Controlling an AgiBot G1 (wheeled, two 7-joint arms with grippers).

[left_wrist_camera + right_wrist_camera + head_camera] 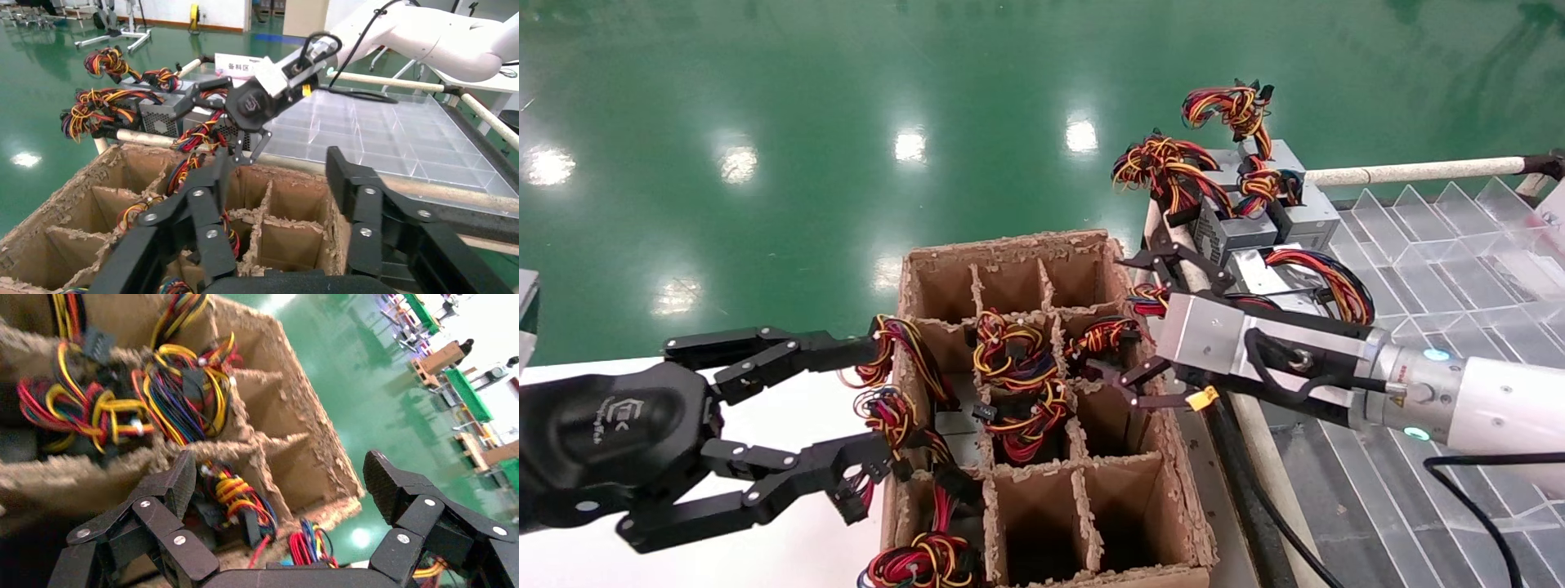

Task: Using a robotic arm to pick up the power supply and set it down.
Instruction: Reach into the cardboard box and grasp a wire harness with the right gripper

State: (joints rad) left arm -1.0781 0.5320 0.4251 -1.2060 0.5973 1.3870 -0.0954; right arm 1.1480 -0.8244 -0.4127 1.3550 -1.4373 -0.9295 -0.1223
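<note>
- Glossy green floor (pixel 805 98) lies beyond a torn brown cardboard divider box (pixel 1042 408).
- Silver-grey sheet-metal power supply (pixel 1258 220) sits far right with others on the counter, its wire bundle floppy, its body stiff and likely heavy; grip the flat sides.
- Right black claw tool (pixel 1128 318) hangs spread, empty, over the box's right edge.
- Left black tool (pixel 846 416) is spread at the box's left wall.

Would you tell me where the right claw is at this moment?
In the head view the right claw hangs open at the right edge of the cardboard divider box, over its right-hand cells, just in front of the power supplies beside the clear tray.
</note>
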